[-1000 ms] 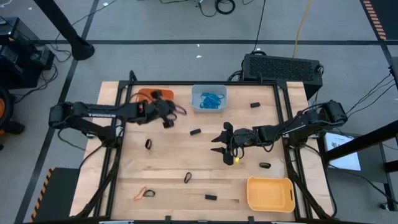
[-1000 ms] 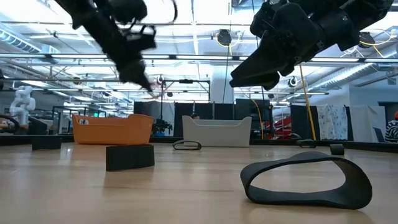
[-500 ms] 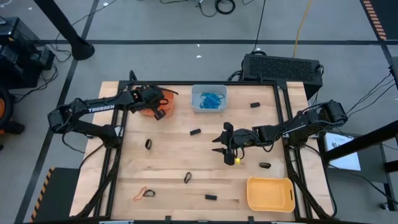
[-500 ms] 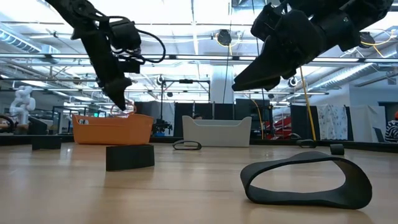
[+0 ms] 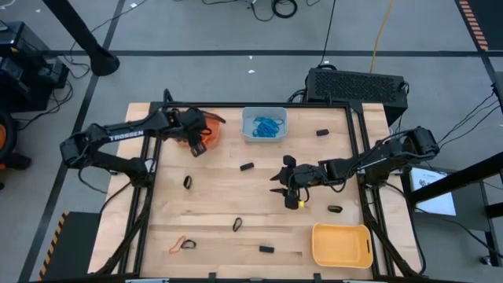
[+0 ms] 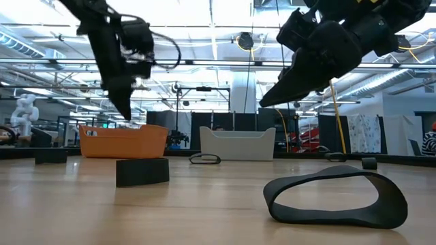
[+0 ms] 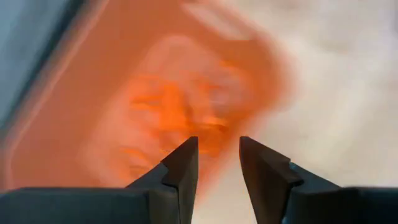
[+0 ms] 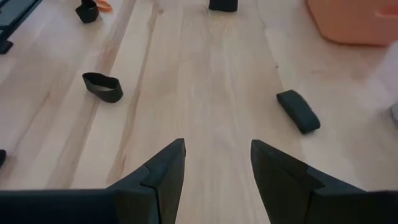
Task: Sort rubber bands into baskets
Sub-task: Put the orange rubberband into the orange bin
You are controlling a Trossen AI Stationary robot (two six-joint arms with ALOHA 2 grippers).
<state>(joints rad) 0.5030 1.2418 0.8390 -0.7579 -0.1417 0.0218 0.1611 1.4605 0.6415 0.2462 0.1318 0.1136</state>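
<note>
Left gripper (image 5: 198, 145) over the small orange plastic basket (image 5: 206, 124), fingers parted and empty.

On the pale wooden table (image 5: 212, 200), the pale blue-grey tub (image 5: 264, 124) at the far edge holds blue rubber bands (image 5: 268, 124); the yellow tub (image 5: 342, 244) sits at the near right corner. Black bands (image 5: 188, 181) lie scattered across the boards, and one orange loop (image 5: 178, 244) lies near the front. The right gripper (image 5: 280, 182) hovers mid-table, its fingers (image 8: 165, 171) apart, holding nothing.

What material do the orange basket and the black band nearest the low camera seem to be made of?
The orange basket looks like moulded plastic with a smooth, matte wall and rounded corners. The black band is probably rubber: a flat, dull strip sagging into a flattened loop on the table.
</note>
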